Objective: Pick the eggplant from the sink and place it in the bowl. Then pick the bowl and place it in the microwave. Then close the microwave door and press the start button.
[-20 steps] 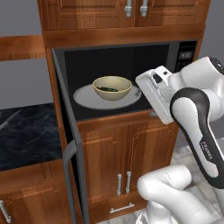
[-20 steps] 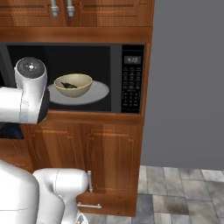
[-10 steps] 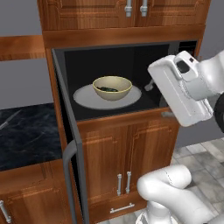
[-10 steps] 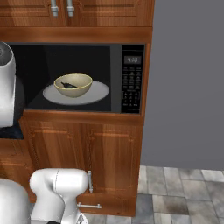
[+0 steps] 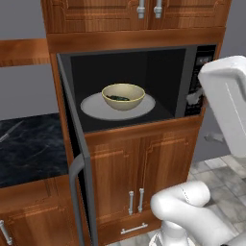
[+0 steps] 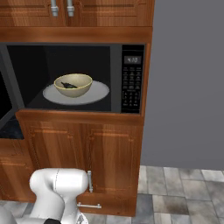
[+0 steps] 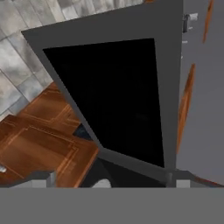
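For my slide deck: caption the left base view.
Bowl holding eggplant sits inside microwave, door open.

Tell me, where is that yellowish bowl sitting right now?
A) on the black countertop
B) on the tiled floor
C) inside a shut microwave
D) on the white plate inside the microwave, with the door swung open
D: the bowl rests on the white plate in the microwave cavity, and the microwave door stands wide open.
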{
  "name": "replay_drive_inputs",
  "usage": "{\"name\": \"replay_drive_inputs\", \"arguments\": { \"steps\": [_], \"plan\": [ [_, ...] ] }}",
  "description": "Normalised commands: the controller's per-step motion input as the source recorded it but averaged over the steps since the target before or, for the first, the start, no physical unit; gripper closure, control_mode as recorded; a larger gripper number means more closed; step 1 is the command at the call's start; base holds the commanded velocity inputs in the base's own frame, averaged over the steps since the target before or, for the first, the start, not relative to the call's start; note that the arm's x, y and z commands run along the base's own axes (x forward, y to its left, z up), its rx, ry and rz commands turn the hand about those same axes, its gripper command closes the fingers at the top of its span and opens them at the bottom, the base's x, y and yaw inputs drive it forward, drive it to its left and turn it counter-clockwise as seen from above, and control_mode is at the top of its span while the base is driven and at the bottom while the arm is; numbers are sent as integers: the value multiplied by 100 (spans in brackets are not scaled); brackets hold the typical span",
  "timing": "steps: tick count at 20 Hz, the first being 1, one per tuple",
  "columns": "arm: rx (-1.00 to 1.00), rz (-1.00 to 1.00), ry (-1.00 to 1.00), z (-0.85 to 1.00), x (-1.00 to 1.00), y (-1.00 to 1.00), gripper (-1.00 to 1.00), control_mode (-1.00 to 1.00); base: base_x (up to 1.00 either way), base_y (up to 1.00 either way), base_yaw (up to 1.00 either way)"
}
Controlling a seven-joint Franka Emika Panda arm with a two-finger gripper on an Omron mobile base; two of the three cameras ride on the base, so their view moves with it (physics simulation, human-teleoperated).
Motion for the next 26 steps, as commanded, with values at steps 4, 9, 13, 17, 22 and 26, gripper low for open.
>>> {"name": "replay_drive_inputs", "arguments": {
  "steps": [4, 9, 13, 17, 22, 26],
  "plan": [
    [6, 5, -4, 27, -94, 3, -100, -100, 0, 0, 0],
    [9, 10, 0, 21, -77, 3, -100, -100, 0, 0, 0],
    [2, 11, 0, 0, -48, 23, -100, -100, 0, 0, 0],
    [0, 11, 5, 0, -29, 40, -100, -100, 0, 0, 0],
    [1, 12, 1, 0, -49, 30, -100, -100, 0, 0, 0],
    [0, 11, 0, -4, -59, 29, -100, -100, 0, 0, 0]
  ]
}}
